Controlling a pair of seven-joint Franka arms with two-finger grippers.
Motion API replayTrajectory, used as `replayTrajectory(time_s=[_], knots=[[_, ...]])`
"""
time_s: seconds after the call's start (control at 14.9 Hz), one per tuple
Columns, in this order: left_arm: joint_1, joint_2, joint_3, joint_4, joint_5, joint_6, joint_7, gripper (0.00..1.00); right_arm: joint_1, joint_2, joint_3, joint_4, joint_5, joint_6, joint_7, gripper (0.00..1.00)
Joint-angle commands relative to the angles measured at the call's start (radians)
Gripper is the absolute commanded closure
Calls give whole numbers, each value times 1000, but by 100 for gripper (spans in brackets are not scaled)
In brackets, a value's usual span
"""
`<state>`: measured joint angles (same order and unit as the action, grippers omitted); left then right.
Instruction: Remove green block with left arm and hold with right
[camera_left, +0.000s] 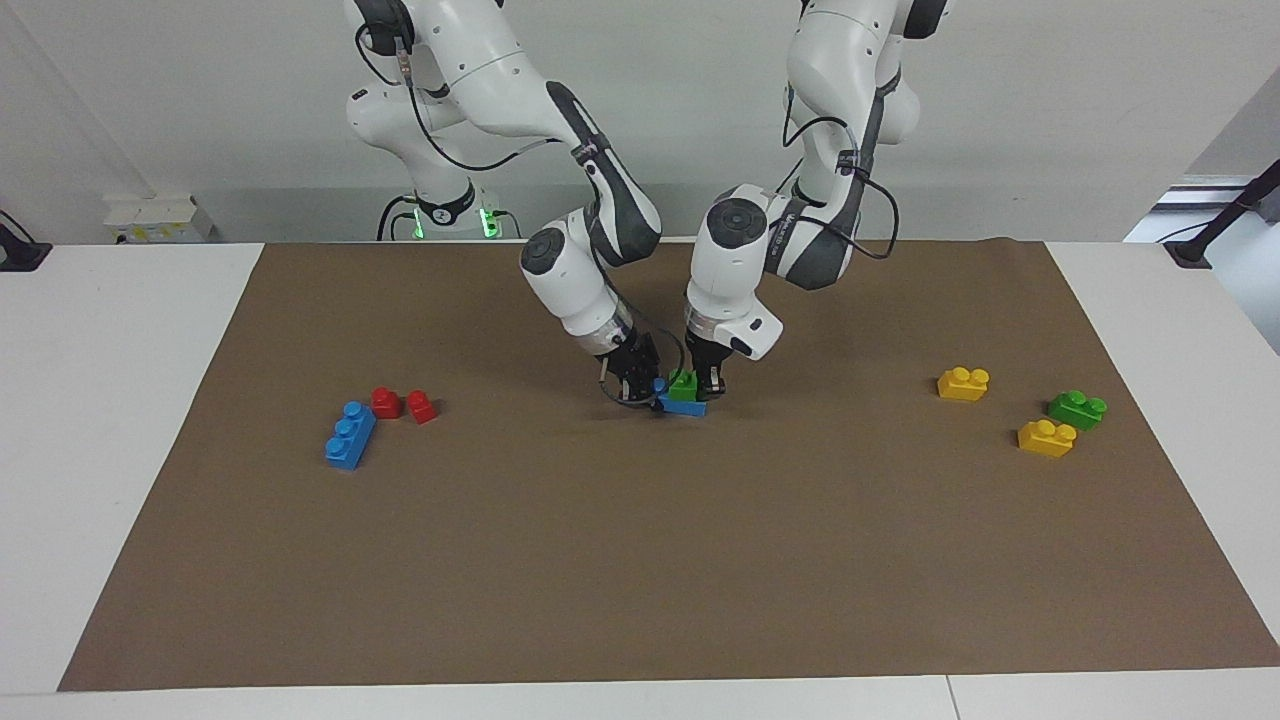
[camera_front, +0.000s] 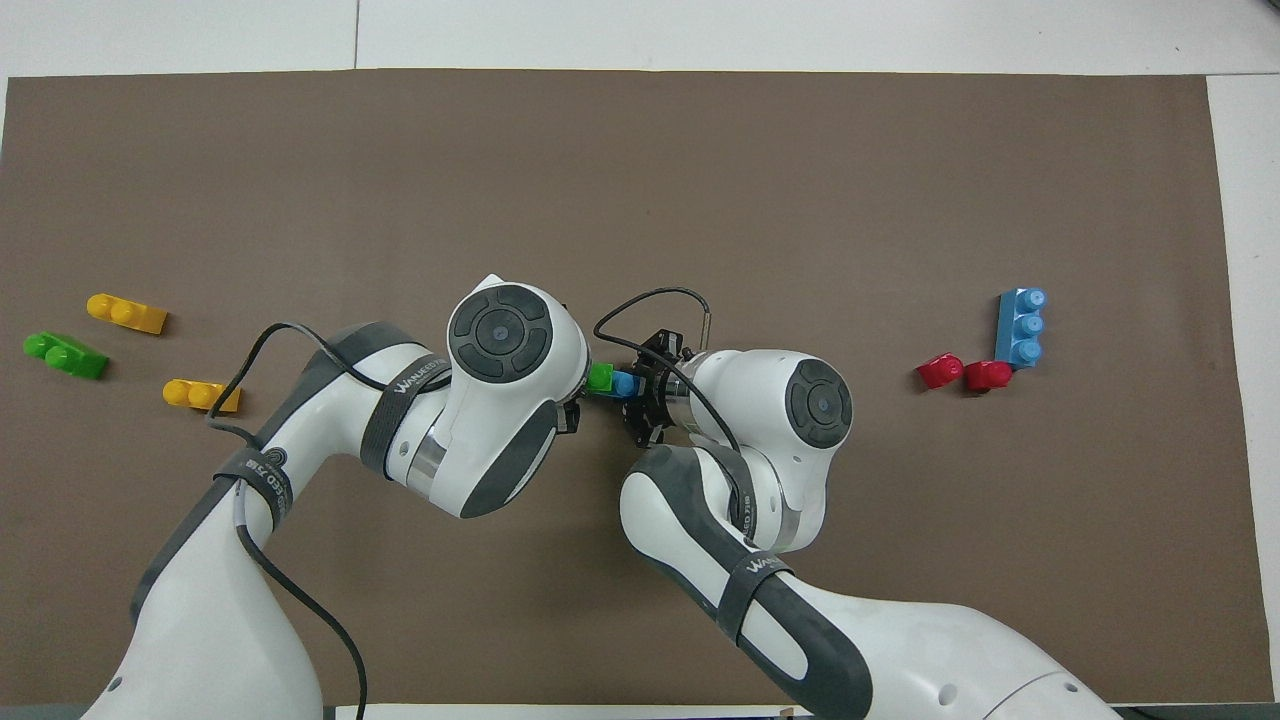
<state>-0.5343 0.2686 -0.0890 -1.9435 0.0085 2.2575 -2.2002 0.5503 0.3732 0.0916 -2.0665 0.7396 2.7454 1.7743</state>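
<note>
At the middle of the brown mat (camera_left: 640, 560), the left gripper (camera_left: 706, 385) is closing on the green block (camera_left: 684, 385) from above. This block sits on a blue brick (camera_left: 684, 404) – the right gripper (camera_left: 640, 385) is closed on that brick's end. Toward the right arm's end lie a second blue brick (camera_left: 350, 435) and two red pieces (camera_left: 404, 404). Toward the left arm's end lie two yellow bricks (camera_left: 963, 383) and a darker green brick (camera_left: 1077, 409).
</note>
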Motion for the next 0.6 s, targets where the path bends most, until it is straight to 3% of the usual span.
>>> replayTrajectory(time_s=[0.0,0.54], knots=[[3,-54,15,5,16,-1,-10,100,3,-5,5,-17,29,8,-29,100],[22,-159,28,18,16,-134,65,100,-55,-10,5,6,29,-22,-130,100]])
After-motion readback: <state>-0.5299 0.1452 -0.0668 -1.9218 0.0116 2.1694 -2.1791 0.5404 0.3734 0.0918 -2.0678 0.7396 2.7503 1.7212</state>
